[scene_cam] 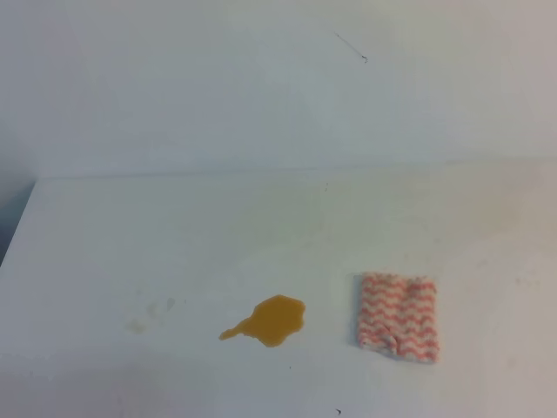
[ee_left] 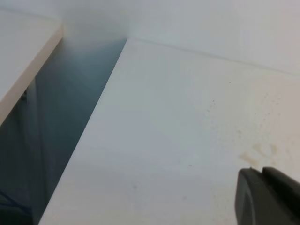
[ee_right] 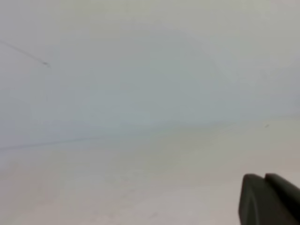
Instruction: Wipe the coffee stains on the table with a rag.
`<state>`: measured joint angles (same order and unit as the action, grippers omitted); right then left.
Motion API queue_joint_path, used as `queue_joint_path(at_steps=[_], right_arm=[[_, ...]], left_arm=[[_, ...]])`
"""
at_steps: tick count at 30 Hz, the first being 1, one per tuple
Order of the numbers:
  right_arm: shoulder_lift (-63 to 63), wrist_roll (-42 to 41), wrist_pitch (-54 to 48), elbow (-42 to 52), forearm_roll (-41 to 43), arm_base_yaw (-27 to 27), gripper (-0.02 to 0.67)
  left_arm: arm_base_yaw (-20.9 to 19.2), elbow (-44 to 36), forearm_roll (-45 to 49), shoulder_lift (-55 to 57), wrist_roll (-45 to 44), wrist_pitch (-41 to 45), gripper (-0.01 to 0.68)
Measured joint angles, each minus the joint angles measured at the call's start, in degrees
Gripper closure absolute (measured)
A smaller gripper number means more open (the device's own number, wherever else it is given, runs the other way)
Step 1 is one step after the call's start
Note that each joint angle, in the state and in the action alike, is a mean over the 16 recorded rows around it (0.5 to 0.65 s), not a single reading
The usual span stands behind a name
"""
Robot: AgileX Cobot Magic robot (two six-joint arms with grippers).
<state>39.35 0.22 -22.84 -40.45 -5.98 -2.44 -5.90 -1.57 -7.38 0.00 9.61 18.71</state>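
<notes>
The coffee stains (scene_cam: 274,320) form one amber puddle with a thin tail pointing left, near the front middle of the white table (scene_cam: 174,235). Apart from it on the right lies the rag (scene_cam: 399,317), folded flat, with a red and white zigzag pattern. Neither gripper shows in the exterior high view. The left gripper (ee_left: 262,171) appears only as dark fingertips pressed together at the bottom right of the left wrist view, above bare table. The right gripper (ee_right: 264,176) looks the same in the right wrist view, shut on nothing. Stain and rag are out of both wrist views.
The table's left edge (ee_left: 93,122) drops into a dark gap beside another pale surface (ee_left: 23,61). Faint yellowish smudges (scene_cam: 148,318) lie left of the puddle. A white wall (scene_cam: 278,87) with a small dark mark (scene_cam: 364,58) rises behind the table.
</notes>
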Motion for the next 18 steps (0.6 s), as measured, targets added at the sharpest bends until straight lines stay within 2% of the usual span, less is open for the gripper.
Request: queue_joint_path(at_steps=[4,11,18], right_arm=[[5.69,-4.45,-3.69,-1.06,-6.51,0.05,0.652],[19.62,-18.46,-12.61,-5.34,-20.61,1.55,0.652],[36.60,-29.29,-20.02,-13.82,-26.01,8.15,0.652]], left_arm=[[0.00,0.00,0.00,0.00,0.00,0.00,0.674],[0.00,-0.16,0.00,0.00,0.00,0.00,0.674],[0.00,-0.31,0.00,0.00,0.00,0.00,0.674]])
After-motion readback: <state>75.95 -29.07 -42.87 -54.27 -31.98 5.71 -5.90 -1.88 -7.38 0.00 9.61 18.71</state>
